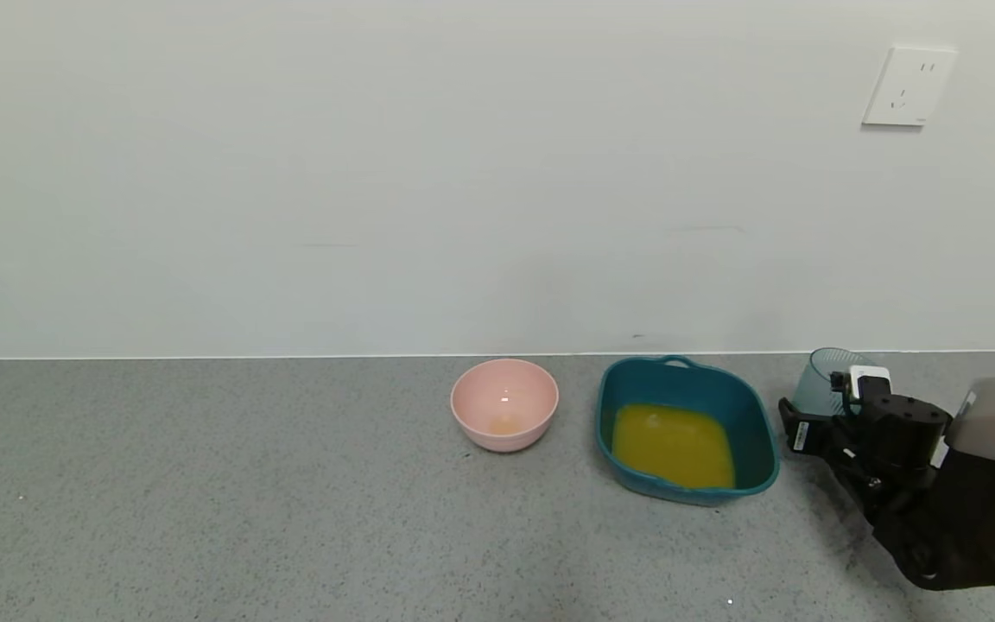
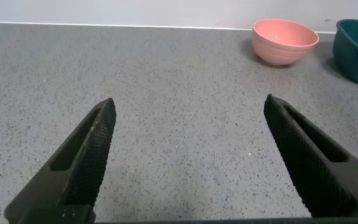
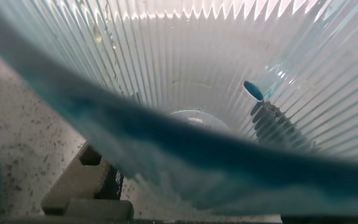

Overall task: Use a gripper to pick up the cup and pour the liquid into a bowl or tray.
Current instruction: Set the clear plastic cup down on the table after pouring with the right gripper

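Right pincer (image 1: 834,406): clamped on cup (image 1: 821,390), beside basin (image 1: 757,432)
Juice (image 1: 674,445): in basin
Left pincer (image 2: 188,158): spread wide over tabletop (image 2: 166,93)

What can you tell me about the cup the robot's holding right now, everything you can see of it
The cup is a small translucent blue-grey plastic tumbler with ribbed walls and a darker blue rim. It looks empty, only droplets inside. The right gripper clamps it, slightly tilted, right of the teal basin near the wall; whether it touches the counter is unclear.
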Available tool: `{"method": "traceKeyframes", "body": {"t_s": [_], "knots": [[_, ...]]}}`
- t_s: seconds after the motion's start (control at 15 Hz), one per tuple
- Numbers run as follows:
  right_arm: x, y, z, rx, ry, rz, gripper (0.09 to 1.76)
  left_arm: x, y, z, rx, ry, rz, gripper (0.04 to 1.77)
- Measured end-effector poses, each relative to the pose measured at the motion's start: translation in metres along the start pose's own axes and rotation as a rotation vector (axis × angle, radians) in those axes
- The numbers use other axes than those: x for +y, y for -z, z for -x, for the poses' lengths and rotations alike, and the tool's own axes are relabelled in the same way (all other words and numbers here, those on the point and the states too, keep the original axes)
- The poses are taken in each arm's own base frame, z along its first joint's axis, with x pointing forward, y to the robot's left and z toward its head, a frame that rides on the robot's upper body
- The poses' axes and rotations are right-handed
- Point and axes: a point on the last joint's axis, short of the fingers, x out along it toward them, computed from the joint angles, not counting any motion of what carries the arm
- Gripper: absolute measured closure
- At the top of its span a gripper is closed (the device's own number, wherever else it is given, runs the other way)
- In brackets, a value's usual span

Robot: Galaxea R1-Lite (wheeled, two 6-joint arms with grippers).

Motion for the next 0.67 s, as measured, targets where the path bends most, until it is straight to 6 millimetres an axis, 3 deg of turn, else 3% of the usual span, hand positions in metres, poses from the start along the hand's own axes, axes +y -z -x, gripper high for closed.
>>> {"method": "traceKeyframes", "body": {"t_s": [0.67], "knots": [[-0.003,0.016,-0.001,0.025,0.011,0.014,0.52,0.000,0.000,0.000,0.000,0.000,0.000,0.09]]}}
